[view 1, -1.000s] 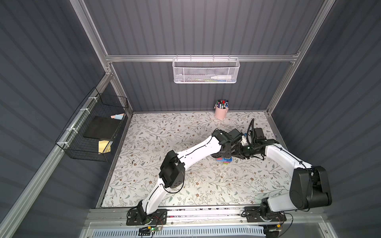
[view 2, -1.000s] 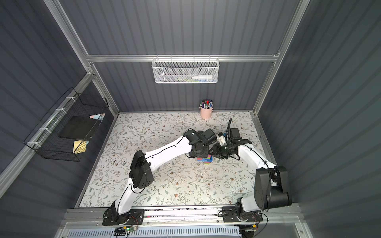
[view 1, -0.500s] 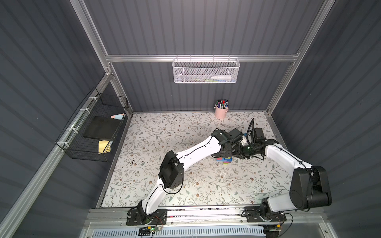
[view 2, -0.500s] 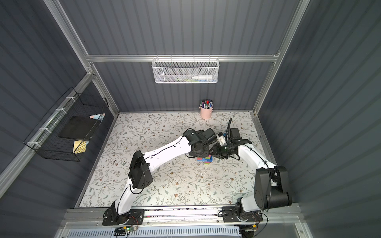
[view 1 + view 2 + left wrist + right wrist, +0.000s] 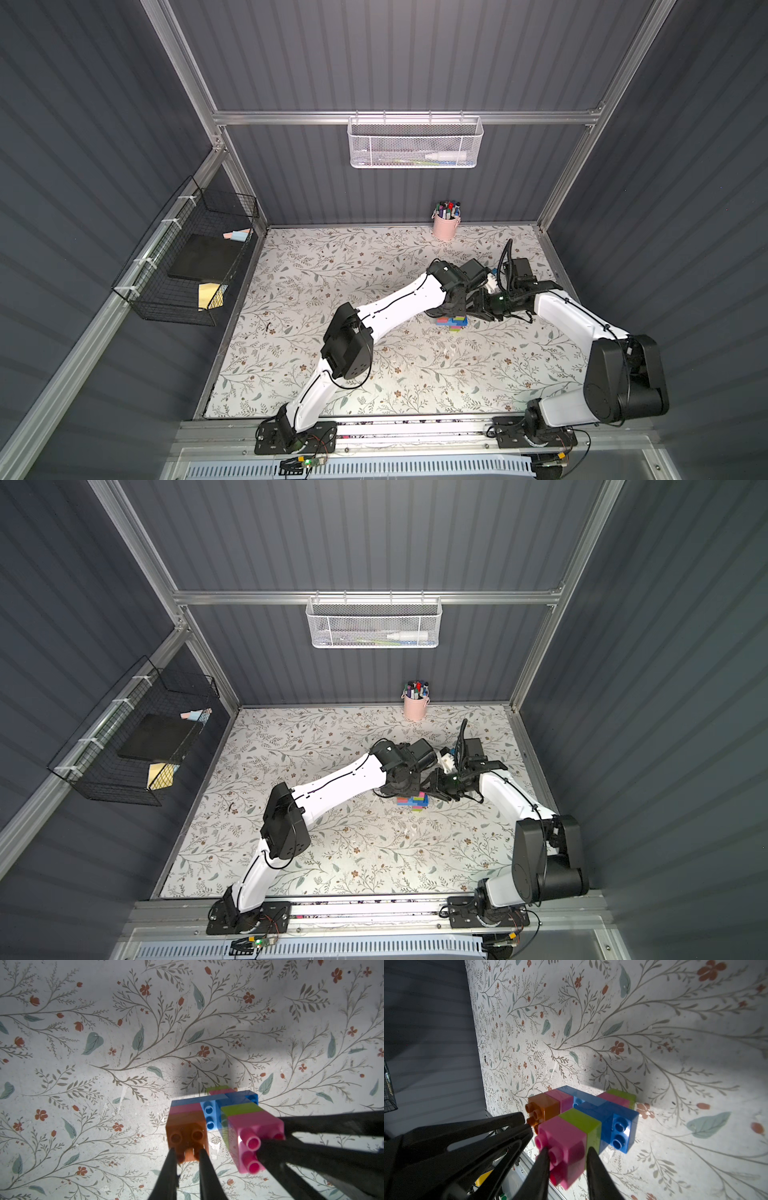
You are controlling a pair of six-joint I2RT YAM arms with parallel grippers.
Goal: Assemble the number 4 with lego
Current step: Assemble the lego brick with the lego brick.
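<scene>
Two grippers on one workpiece. The number 4 is held upright over the floral mat, right of centre, tucked between the two wrists in both top views.

Left gripper: fingers pulled in tight, pinching the studded end of the orange brick, the tip of one arm of the 4.

Right gripper: fingers clamped either side of the pink brick, the tip of the neighbouring arm. That brick joins a lime one, then blue.

A long blue brick runs across as the bar, with a pink and a lime brick beyond it.

Readable text: can't make out any. The bottle in the white mesh basket has a label too small to read. Same for the markers in the pink pen cup at the back edge.
</scene>
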